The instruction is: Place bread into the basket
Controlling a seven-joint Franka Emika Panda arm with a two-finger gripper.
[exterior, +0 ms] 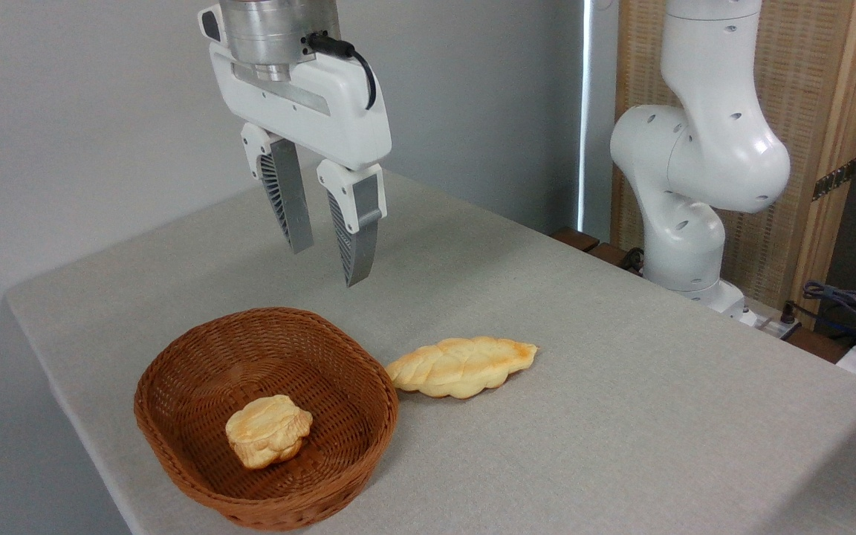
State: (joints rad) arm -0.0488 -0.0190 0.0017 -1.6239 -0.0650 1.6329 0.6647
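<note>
The bread point(462, 365), a long braided leaf-shaped loaf, pale golden with browned patches, lies on the grey table just right of the basket, its left tip close to the rim. The basket point(175, 371) is an oval reddish-brown wicker one near the table's front left. My gripper point(328, 266) hangs open and empty above the basket's far rim, well above the table and up-left of the bread. Nothing is between its grey ribbed fingers point(354, 249).
A small round lumpy golden bun point(268, 430) sits inside the basket. The arm's white base point(695, 186) stands at the table's back right, with cables point(844, 305) beside it. The table's left edge runs close to the basket.
</note>
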